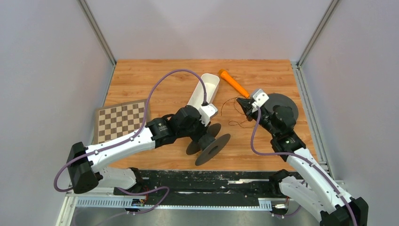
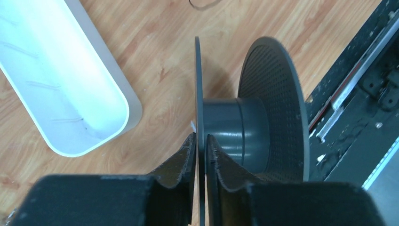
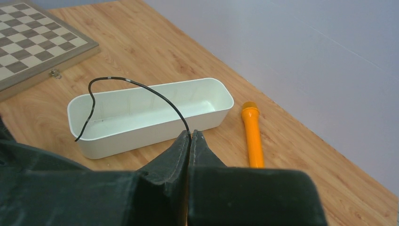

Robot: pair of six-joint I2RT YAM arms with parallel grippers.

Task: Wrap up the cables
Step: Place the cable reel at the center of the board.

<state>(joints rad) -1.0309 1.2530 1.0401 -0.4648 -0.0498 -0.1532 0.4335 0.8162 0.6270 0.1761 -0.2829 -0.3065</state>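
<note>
- The right end effector [image 3: 190, 136] is closed, its fingertips pinching the dark cable [image 3: 136, 84] close to one end.
- From that pinch the cable rises, arcs over to the left and droops, with its free end hanging in the air in front of the white tray [image 3: 141, 136]. The overhead view shows more thin dark wire trailing in loose loops on the desk [image 1: 155, 80], between the two arms.
- The left end effector [image 2: 200, 141] is clamped on the thin outer flange of a dark spool [image 2: 235, 127], one finger on each face. This holds the spool on edge with its hub bare; no wire is on it.
- Further out, an orange torch [image 3: 251, 136] lies just beside the tray's far end, and a chessboard [image 3: 37, 37] sits well apart on the left.
- Step in hand, as I judge it: both pieces are grasped but wrapping has not begun. The cable and spool are apart.
- The next move calls for bringing the pinched end to the hub, laying it against the core and then turning the wire around it. The wire is limp, so it should be kept lightly taut or it may slip off the flange or snag on the tray.
</note>
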